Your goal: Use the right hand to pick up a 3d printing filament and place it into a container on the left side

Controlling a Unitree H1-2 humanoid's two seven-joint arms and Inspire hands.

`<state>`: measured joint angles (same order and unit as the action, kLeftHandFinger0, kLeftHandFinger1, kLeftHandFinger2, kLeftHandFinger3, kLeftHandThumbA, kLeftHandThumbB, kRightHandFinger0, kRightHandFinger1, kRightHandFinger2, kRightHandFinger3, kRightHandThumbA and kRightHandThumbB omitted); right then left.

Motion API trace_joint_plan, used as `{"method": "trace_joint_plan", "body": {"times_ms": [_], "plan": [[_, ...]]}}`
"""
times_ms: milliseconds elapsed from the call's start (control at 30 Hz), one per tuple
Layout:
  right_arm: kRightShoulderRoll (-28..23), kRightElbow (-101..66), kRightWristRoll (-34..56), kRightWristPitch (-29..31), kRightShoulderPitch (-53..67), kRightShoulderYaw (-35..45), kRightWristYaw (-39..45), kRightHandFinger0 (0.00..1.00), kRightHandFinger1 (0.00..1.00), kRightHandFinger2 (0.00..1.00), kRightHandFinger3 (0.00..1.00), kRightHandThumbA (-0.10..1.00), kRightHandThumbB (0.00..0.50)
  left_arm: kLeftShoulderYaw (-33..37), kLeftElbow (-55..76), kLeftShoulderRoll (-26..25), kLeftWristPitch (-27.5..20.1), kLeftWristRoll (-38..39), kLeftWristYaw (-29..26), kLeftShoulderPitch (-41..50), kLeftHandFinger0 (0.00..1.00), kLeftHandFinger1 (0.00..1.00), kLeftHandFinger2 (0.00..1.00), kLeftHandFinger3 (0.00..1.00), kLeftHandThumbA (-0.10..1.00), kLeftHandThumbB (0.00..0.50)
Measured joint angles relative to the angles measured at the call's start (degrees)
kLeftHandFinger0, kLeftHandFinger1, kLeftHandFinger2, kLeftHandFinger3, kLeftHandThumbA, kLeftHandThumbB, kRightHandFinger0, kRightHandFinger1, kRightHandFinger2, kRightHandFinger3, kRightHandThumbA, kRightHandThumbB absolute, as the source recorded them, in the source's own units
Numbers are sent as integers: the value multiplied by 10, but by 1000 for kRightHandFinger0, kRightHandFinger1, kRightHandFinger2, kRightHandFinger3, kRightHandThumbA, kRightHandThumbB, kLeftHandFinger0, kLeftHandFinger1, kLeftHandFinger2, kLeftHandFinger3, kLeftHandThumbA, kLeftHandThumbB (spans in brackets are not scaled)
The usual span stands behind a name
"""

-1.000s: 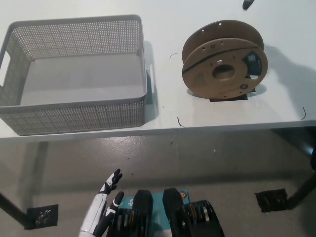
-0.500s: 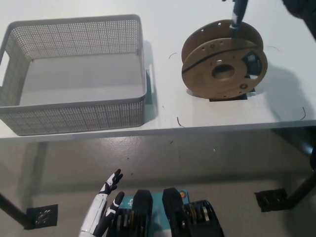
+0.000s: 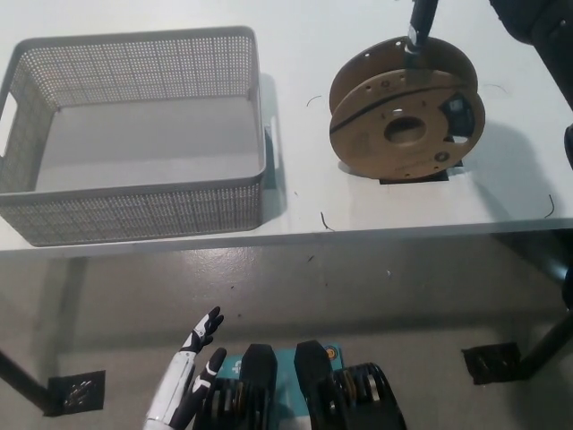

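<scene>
A brown cardboard filament spool (image 3: 407,121) wound with dark filament stands on edge at the right of the white table (image 3: 376,215). My black right hand (image 3: 419,25) comes in from the top edge, mostly out of the picture. Its slim black tip rests at the spool's far upper rim, and more of the black arm (image 3: 530,20) shows at the top right corner. A grey perforated basket (image 3: 255,107) sits on the table's left side with nothing in it. My white left hand (image 3: 192,376) hangs open below the table's front edge at the lower left.
A black patch (image 3: 414,178) lies under the spool. Thin dark filament scraps (image 3: 327,221) lie on the table near its front edge. A table leg and foot plate (image 3: 491,363) stand on the floor at the lower right.
My right hand has come down from the top edge to the spool's far rim and drifted slightly left. More of the black arm now shows at the top right. The left hand has not moved.
</scene>
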<state>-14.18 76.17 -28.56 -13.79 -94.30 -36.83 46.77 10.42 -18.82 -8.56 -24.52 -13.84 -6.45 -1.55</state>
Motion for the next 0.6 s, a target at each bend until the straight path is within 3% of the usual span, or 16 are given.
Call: {"method": "trace_joint_plan", "body": {"times_ms": [167,300,433,500,533,600], "plan": [[0,24,-7,0,12,-4,0,1000,1000,1000,1000,1000,373,-1,0,0,0,0,5,0,1000,1000,1000,1000,1000,142],[1,34,-11,3,26,-7,0,1000,1000,1000,1000,1000,319,-1,0,0,0,0,6,0,1000,1000,1000,1000,1000,146],[4,41,-11,5,40,-3,-8,1000,1000,1000,1000,1000,384,-2,0,0,0,0,6,0,1000,1000,1000,1000,1000,132],[6,41,-11,4,42,-1,-19,1000,1000,1000,1000,1000,389,-2,0,0,0,0,7,0,1000,1000,1000,1000,1000,132],[7,41,-11,4,45,0,-25,1000,1000,1000,1000,1000,429,-2,0,0,0,0,7,0,1000,1000,1000,1000,1000,131],[12,40,-14,6,52,-1,-47,1000,1000,1000,1000,1000,413,-2,0,0,0,0,8,0,1000,1000,1000,1000,1000,131]]}}
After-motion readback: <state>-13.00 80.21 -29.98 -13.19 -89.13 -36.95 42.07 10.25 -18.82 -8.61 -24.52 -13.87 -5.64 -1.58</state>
